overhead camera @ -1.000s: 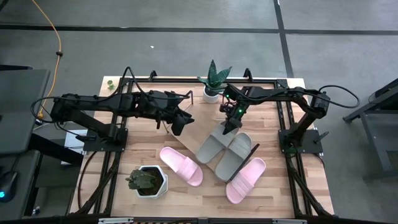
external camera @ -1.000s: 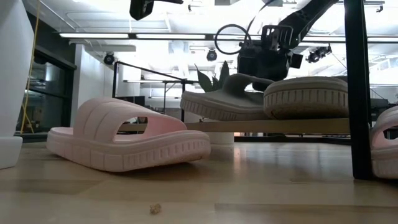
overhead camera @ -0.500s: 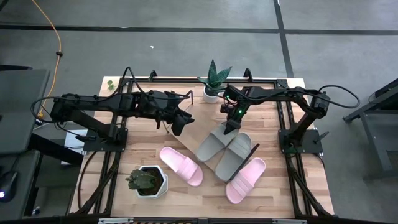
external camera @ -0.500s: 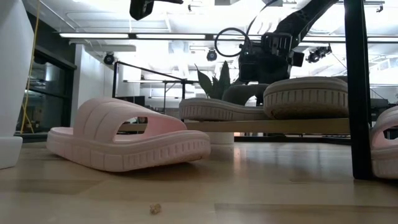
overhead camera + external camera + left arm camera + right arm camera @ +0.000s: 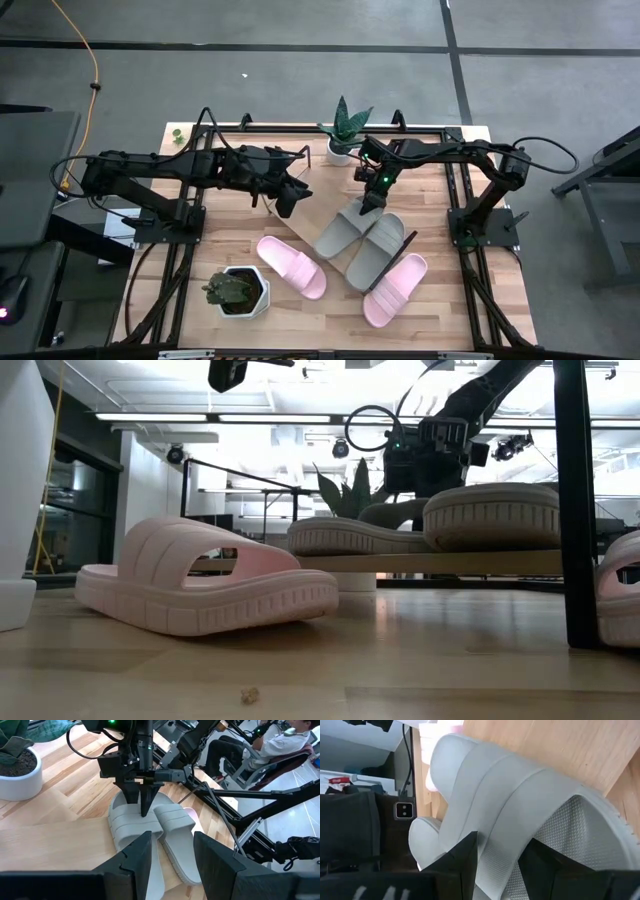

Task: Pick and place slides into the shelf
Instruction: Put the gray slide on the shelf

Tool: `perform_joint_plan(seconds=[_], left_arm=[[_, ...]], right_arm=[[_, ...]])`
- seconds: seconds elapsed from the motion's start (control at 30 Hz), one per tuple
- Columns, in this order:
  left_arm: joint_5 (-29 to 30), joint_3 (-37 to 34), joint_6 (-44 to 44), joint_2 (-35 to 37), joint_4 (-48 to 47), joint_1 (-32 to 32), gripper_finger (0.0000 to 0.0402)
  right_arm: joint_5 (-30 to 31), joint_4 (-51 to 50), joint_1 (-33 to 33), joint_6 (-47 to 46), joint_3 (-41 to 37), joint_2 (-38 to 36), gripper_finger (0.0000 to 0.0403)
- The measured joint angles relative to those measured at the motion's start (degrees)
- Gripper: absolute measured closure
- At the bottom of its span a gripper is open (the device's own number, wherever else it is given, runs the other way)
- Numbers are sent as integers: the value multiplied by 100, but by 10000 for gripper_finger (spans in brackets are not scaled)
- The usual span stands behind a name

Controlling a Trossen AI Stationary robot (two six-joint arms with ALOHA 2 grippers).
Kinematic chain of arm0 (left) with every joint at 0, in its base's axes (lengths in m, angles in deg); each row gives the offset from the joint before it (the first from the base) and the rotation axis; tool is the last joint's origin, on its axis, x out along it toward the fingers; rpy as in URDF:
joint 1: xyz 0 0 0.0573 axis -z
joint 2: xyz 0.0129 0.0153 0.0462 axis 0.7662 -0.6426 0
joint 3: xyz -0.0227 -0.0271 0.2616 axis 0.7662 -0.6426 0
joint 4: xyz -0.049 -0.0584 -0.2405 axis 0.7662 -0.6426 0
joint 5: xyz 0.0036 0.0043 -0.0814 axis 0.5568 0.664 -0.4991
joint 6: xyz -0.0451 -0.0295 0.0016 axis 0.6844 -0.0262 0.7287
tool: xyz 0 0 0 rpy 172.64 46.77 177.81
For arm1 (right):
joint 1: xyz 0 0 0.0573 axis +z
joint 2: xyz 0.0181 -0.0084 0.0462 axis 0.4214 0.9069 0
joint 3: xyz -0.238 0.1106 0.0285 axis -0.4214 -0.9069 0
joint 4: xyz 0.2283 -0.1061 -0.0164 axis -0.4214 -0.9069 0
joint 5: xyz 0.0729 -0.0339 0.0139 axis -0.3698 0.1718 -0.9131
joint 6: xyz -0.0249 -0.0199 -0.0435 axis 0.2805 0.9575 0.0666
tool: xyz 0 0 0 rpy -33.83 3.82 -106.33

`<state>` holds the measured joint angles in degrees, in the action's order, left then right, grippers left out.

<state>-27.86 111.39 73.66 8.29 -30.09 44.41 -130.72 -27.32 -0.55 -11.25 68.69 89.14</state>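
Note:
Two light grey slides lie side by side on the shelf, a light-wood board with black wire end frames. My right gripper stands over the far end of the left grey slide, part open around its strap. The other grey slide lies just right of it. One pale pink slide rests sole-down on the tabletop left of the shelf, and the second pink slide lies near the shelf's near-right end. My left gripper hovers open above the table, left of the shelf. My right gripper loosely straddles the left grey slide's strap at its edge, one finger over the strap's outside and the other in the foot opening. The fingers come from above, pointing down. The slide lies flat, sole on the shelf board.
A snake plant in a white pot stands at the table's far edge, close behind my right gripper. A succulent in a white pot sits near-left. The shelf's black end frame rises at its right end. A seated person shows beyond the table.
The left grey slide was tilted, with one end raised off the shelf, a second ago. It has come down level and now lies flat on the board beside the other grey slide. My right gripper has stayed over its strap.

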Motion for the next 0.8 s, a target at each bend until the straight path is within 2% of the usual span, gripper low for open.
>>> perform_joint_plan(seconds=[0.33,0.67,0.8], left_arm=[[0,0,-1,0,-4,0,266],[0,0,-2,0,-19,2,266],[0,0,-2,0,-28,2,266]], right_arm=[[232,2,-2,-28,0,-27,281],[623,-47,-183,-133,-2,-500,281],[524,-147,-236,-113,-2,-507,281]])
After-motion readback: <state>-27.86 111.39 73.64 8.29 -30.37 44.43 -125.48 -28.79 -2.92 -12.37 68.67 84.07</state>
